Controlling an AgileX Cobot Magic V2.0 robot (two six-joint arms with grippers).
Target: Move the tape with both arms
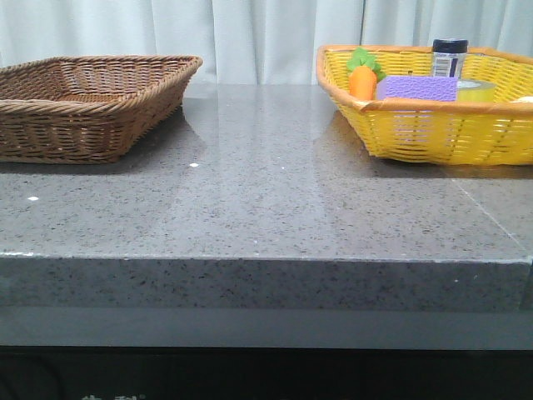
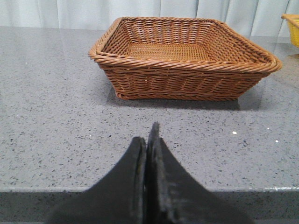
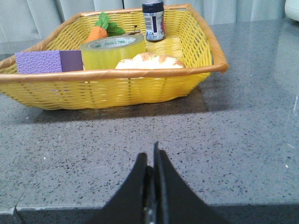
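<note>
The yellow tape roll [image 3: 113,51] lies flat in the yellow basket [image 3: 140,88], its white core rim with green letters facing up. In the front view only its top [image 1: 475,90] shows above the basket rim at the right. My right gripper [image 3: 150,158] is shut and empty, low over the table's near edge, well short of the basket. My left gripper [image 2: 147,140] is shut and empty, low over the near edge in front of the brown wicker basket [image 2: 182,65]. Neither arm shows in the front view.
The yellow basket [image 1: 433,125] also holds a toy carrot [image 3: 97,31], a purple block [image 3: 46,61], a dark jar [image 3: 153,20] and a bread-like piece [image 3: 149,61]. The brown basket [image 1: 83,108] at the back left holds nothing. Grey stone tabletop [image 1: 266,200] lies between them.
</note>
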